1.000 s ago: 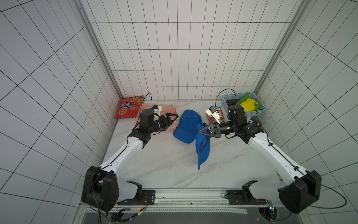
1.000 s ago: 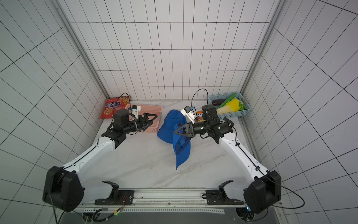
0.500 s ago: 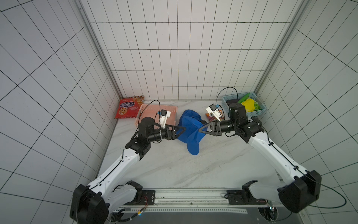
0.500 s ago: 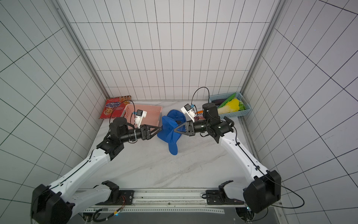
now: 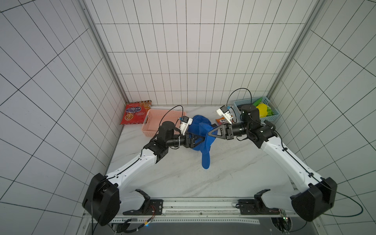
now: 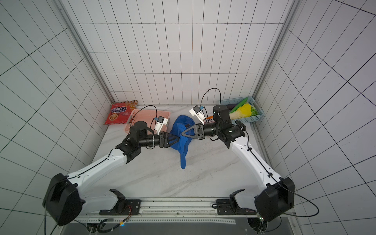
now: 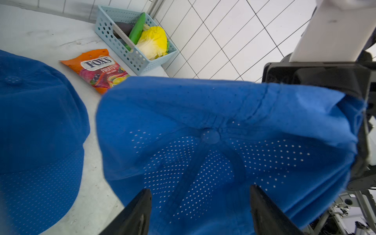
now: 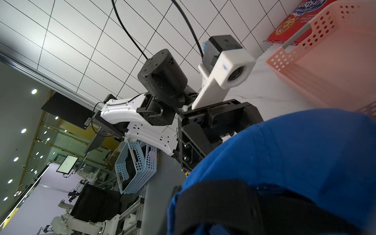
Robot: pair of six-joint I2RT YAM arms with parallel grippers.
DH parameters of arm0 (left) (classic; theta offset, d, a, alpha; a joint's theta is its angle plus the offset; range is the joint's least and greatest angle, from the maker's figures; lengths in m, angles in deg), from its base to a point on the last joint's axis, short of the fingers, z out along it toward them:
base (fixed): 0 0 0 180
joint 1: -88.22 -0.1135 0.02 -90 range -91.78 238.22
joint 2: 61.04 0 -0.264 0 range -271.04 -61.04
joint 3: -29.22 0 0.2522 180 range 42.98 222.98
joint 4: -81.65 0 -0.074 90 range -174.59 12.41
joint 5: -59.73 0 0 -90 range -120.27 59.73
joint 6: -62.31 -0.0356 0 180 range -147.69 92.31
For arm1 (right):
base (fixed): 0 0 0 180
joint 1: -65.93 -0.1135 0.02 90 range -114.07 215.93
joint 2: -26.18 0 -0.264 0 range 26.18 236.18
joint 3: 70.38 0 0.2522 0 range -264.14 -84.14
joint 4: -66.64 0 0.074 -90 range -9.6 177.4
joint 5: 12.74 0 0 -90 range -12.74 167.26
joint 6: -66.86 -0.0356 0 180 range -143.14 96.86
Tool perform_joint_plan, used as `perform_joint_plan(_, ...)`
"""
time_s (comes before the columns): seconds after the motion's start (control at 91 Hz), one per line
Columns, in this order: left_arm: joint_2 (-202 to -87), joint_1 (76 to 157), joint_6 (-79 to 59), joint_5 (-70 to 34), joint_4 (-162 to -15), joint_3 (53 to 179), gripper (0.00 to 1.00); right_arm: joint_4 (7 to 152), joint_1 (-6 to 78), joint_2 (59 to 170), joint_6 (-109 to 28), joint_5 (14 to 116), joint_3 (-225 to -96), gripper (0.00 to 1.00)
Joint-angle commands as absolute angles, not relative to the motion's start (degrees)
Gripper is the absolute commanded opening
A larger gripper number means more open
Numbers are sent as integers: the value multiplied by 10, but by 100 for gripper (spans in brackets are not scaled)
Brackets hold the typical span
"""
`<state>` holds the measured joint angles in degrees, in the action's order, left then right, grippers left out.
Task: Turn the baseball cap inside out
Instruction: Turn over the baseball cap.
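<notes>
The blue baseball cap (image 5: 206, 142) hangs above the table, brim (image 5: 205, 162) pointing down. My right gripper (image 5: 210, 134) is shut on its rim and holds it up from the right. My left gripper (image 5: 200, 140) reaches in from the left, open. In the left wrist view the two dark fingers (image 7: 142, 203) stand wide on either side of the cap's mesh crown (image 7: 209, 136), close against the cloth. The right wrist view shows the blue cap (image 8: 305, 152) draped over my shut jaws. In both top views the grippers face each other across the cap (image 6: 182, 142).
A second blue cap (image 7: 30, 122) lies on the table just behind the held one. A pink basket (image 5: 160, 120) and a red cookie bag (image 5: 134, 114) sit at the back left. At the back right are an orange candy bag (image 7: 97, 69) and a blue basket (image 5: 274, 116) of vegetables.
My left arm has swung from the pink basket over to the cap, its open fingers now at the crown. The right gripper has lifted the cap slightly.
</notes>
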<state>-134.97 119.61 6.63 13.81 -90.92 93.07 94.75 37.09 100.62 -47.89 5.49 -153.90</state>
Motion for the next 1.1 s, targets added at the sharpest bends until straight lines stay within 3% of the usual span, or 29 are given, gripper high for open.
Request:
perform_joint_plan(0.0,-1376,1198,111,171,-988,958,78,924,376,1001,-489,38,-1558,3)
perform_joint_plan(0.143,-1414,1204,165,173,-1052,969,82,918,375,1003,-494,38,-1559,2)
perform_joint_plan(0.407,-1469,1224,249,177,-1162,983,79,914,374,1003,-498,38,-1557,2)
perform_joint_plan(0.528,-1482,1232,259,175,-1166,991,61,915,374,1003,-498,37,-1555,2)
perform_joint_plan(0.704,-1476,1230,268,151,-1169,981,17,916,377,997,-494,44,-1550,2)
perform_joint_plan(0.803,-1456,1222,258,124,-1151,961,0,916,386,991,-491,47,-1547,2)
perform_joint_plan(1.088,-1351,1182,199,85,-1040,909,0,918,436,979,-489,49,-1528,1)
